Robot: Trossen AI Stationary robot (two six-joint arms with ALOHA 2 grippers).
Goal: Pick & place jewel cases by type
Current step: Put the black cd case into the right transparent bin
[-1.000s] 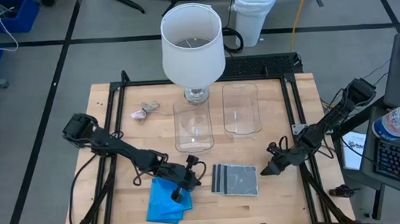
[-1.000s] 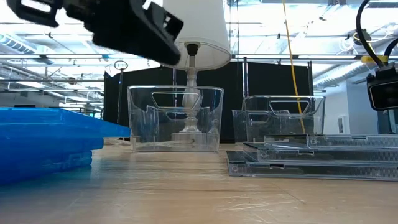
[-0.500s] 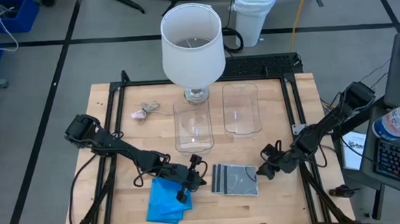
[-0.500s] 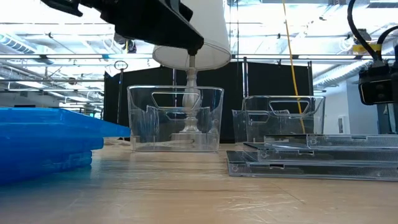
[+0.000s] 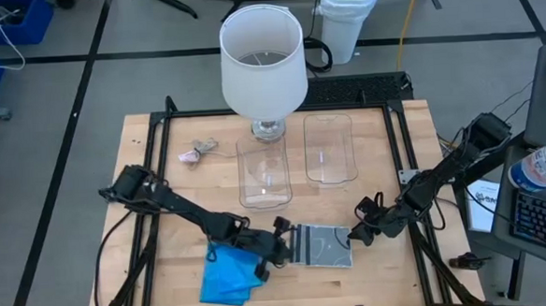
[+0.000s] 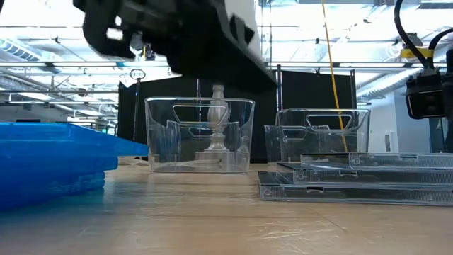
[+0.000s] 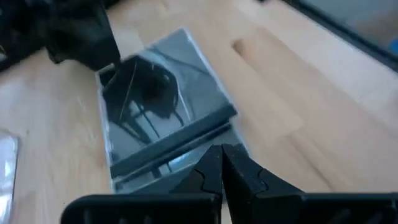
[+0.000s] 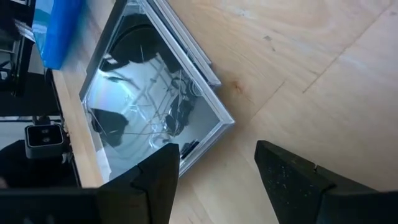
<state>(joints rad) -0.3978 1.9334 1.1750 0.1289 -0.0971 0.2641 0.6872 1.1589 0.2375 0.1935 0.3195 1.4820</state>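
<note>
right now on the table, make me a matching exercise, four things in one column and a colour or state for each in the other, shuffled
Things:
1. left hand
2. right hand
3. stack of cases under the left arm
4. cases between the hands

States:
a. smoky grey
b. shut
c. bright blue
d. open

Pairs: 1-b, 2-d, 3-c, 4-a

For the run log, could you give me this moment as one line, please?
left gripper: shut, at grey cases | right gripper: open, beside them | blue cases: untouched
</note>
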